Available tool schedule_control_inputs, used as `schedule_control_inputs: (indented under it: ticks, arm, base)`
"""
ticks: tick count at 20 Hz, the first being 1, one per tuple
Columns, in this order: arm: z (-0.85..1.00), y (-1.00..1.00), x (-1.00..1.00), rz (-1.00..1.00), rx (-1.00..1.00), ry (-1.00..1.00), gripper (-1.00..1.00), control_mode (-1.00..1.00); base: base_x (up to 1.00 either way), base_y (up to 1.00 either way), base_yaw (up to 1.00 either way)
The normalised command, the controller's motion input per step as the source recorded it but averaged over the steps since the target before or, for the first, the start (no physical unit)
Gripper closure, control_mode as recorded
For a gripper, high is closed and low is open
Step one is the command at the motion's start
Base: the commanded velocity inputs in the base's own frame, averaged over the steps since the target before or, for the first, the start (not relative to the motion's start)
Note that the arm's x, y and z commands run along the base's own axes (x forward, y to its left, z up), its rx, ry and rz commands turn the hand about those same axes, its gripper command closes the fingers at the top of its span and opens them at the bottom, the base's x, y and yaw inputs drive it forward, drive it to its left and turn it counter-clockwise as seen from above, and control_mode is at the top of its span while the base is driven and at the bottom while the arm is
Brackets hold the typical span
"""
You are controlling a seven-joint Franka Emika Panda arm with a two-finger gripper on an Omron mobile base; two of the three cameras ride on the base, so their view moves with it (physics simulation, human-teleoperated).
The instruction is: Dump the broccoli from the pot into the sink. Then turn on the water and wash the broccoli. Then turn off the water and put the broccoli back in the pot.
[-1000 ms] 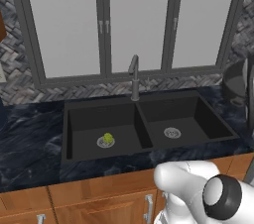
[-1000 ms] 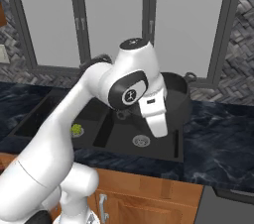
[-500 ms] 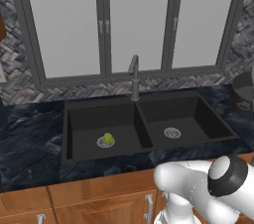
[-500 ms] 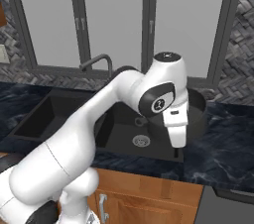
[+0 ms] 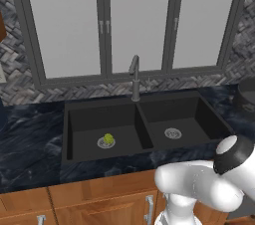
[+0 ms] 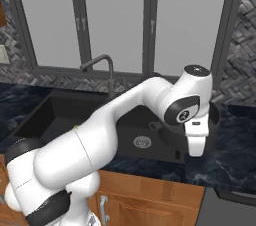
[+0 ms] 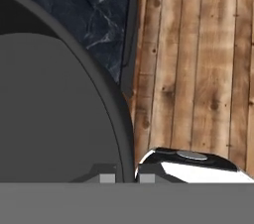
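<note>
At far right of the worktop point(image 6: 235, 162): held in the air beside the double sink point(image 5: 144, 124), dark pot point(image 7: 54, 109), its rim being pinched between jaws point(image 7: 120, 177) pressed nearly together. Lying on the left basin's drain, well apart to the jaws' left across both basins: broccoli point(image 5: 108, 139). Judging the pot set-down as nearly done, faucet point(image 5: 134, 77) standing between, untouched.

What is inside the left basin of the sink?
The broccoli lies on the silver drain in the sink's left basin. The broccoli covers part of the drain ring. No water is visible.
</note>
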Motion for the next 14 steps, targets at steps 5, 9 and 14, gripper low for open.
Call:
schedule_control_inputs:
  ticks: [5,9,14]
  arm:
    - [-0.36,-0.28,0.33,0.00,0.04,0.00,1.00,-1.00]
    - [-0.37,-0.32,0.29,0.00,0.03,0.00,1.00,-1.00]
    - [-0.35,-0.35,0.25,0.00,0.03,0.00,1.00,-1.00]
  base:
    - [0.00,0.00,0.00]
    - [0.00,0.00,0.00]
    - [0.00,0.00,0.00]
